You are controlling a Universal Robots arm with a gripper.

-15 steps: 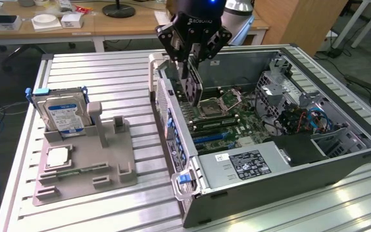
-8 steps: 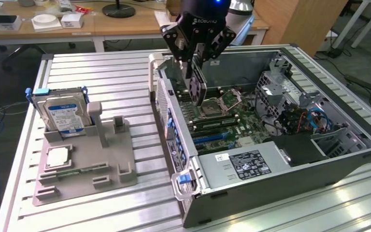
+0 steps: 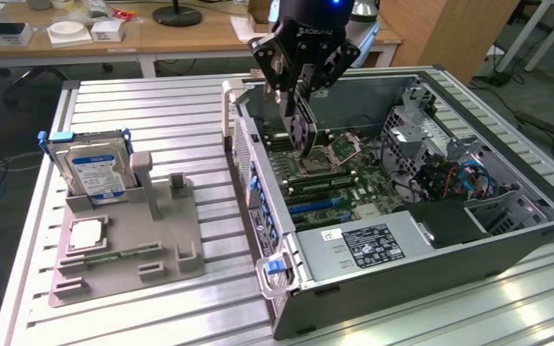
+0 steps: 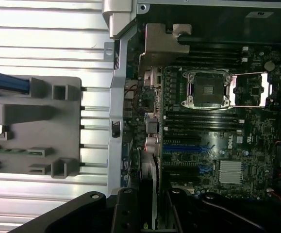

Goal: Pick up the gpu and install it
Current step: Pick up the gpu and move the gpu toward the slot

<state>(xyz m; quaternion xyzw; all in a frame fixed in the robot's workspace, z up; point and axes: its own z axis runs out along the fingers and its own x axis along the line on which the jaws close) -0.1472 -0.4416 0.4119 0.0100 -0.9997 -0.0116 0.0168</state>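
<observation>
Gpu [image 3: 301, 126] hangs clear of everything but the tool [image 3: 303, 83], whose jaws are drawn partway in and clamped on the card's upper edge. The card stands on edge, reaching straight down from the tool into the open computer case [image 3: 508, 238]. Its lower edge is above the motherboard [image 3: 354, 169], near the processor socket [image 3: 340, 150] and not touching it. This is at the far end of the case, close to the wall that faces the exterior view's left.

The blue expansion slots [image 3: 311, 205] lie below the card and toward the near end of the case. Judging by the dark face turned to the exterior view's left, the card's plane seems to run crosswise to those slots, though I cannot be sure.

The card is thin and flat with a black face. In the wrist view it shows edge-on [image 4: 149, 177] as a pale, silvery strip between the tool's fingers [image 4: 125, 211], a little in from the case wall, with the blue slots [image 4: 181, 145] beside it.

Outside the case, a grey fixture [image 3: 152, 249] on the table [image 3: 142, 115] holds a hard drive [image 3: 94, 169].
</observation>
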